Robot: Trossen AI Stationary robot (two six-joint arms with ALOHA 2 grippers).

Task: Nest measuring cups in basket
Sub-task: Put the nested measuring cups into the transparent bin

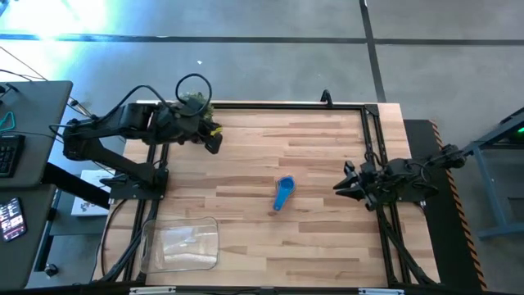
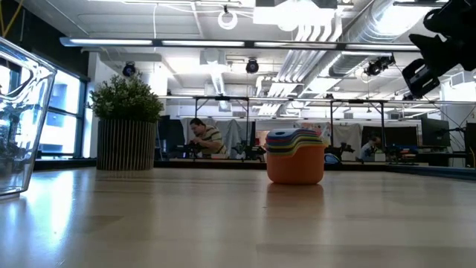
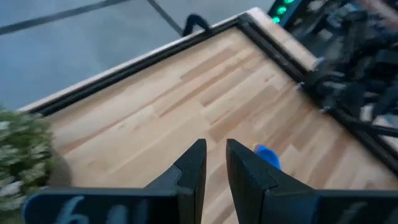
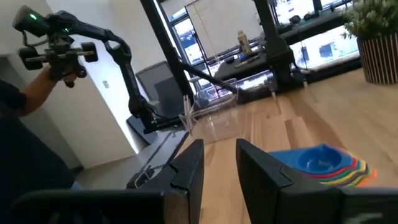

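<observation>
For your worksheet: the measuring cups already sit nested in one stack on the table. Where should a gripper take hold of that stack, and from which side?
Probably grip the stack of measuring cups across its round bowls, coming from above: the stack stands upright in the open, with the handles fanned toward the table's near edge. The right gripper sits closest.

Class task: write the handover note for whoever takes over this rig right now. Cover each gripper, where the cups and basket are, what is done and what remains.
Left gripper: raised over the far left of the table beside the potted plant, fingers nearly closed, holding nothing.
Right gripper: at the table's right edge, slightly open, empty, pointing toward the cups.
Measuring cups: already nested in one stack, blue on top and orange at the base, standing on the bare table near its middle.
Basket: near-left corner, nothing visible inside.
Done: the nesting. Left: move the stack into the basket.
</observation>
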